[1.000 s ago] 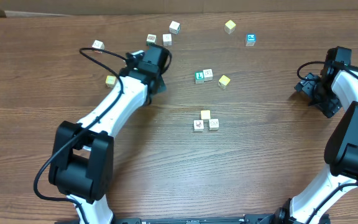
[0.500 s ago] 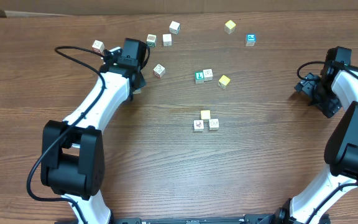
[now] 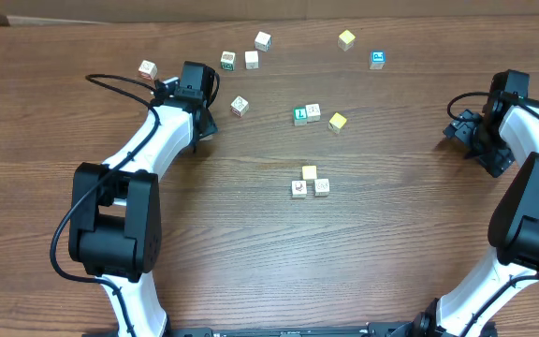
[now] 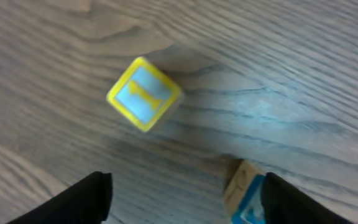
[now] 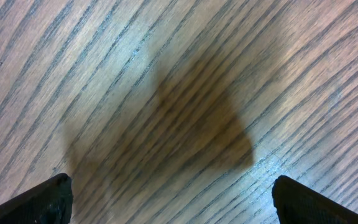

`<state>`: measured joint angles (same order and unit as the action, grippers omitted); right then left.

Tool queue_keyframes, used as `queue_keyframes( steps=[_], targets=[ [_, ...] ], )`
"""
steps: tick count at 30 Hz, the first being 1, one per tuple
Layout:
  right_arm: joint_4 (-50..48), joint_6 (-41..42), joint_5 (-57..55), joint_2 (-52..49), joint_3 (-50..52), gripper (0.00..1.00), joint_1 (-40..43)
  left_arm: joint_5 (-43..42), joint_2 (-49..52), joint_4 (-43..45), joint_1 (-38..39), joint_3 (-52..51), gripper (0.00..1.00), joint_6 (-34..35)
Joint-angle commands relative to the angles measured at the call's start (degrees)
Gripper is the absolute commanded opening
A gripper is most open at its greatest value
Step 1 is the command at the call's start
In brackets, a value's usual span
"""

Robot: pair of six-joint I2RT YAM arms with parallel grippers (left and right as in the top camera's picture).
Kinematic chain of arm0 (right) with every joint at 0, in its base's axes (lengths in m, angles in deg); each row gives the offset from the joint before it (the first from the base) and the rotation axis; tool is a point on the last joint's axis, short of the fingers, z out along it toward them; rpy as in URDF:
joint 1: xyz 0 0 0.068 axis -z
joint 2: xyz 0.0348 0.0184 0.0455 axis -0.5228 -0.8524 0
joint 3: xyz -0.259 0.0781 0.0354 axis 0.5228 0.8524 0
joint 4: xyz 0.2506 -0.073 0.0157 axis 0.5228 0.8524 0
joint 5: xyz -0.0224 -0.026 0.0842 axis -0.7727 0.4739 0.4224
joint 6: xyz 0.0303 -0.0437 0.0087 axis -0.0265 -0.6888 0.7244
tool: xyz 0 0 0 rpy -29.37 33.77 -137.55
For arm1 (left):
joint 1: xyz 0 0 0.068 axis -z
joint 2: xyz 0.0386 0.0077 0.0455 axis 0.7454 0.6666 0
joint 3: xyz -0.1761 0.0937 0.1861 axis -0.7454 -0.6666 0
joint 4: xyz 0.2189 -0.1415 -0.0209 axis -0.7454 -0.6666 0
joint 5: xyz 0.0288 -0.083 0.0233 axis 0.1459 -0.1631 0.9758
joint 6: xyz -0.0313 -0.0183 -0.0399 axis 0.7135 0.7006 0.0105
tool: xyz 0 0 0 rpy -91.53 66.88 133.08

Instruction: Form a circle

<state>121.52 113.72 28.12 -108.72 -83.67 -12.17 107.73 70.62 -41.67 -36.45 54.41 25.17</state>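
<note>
Centre the left gripper (image 4: 185, 190), jaws apart, squarely over the yellow-rimmed, pale-blue-faced toy cube (image 4: 145, 93) before closing; the right gripper (image 5: 173, 193) also stands apart.

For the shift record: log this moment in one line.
left gripper: open, yellow-edged cube ahead, unheld | right gripper: open, over table | circle: three cubes clustered, incomplete
</note>
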Motion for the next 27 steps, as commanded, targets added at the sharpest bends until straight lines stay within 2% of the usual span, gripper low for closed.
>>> queue_keyframes(
  steps=[1, 6, 13, 20, 24, 27],
  targets=[
    [-0.2, 0.2, -0.2, 1.6, 0.2, 1.0, -0.1, -2.7, 1.0, 0.7, 0.0, 1.0, 0.63, -4.6],
    [-0.2, 0.2, -0.1, 1.6, 0.2, 1.0, -0.1, -3.9, 1.0, 0.7, 0.0, 1.0, 0.48, -5.8],
    [-0.2, 0.2, -0.2, 1.6, 0.2, 1.0, -0.1, -4.0, 1.0, 0.7, 0.1, 1.0, 0.52, -6.1],
    [-0.2, 0.2, -0.2, 1.6, 0.2, 1.0, -0.1, -4.0, 1.0, 3.1, 0.1, 1.0, 0.64, -6.1],
    [-0.2, 0.2, -0.2, 1.6, 0.2, 1.0, -0.1, -4.6, 1.0, 4.7, 0.1, 1.0, 0.63, -6.1],
    [-0.2, 0.2, -0.2, 1.6, 0.2, 1.0, -0.1, -8.2, 1.0, 5.5, 0.2, 1.0, 0.59, -6.4]
  ],
)
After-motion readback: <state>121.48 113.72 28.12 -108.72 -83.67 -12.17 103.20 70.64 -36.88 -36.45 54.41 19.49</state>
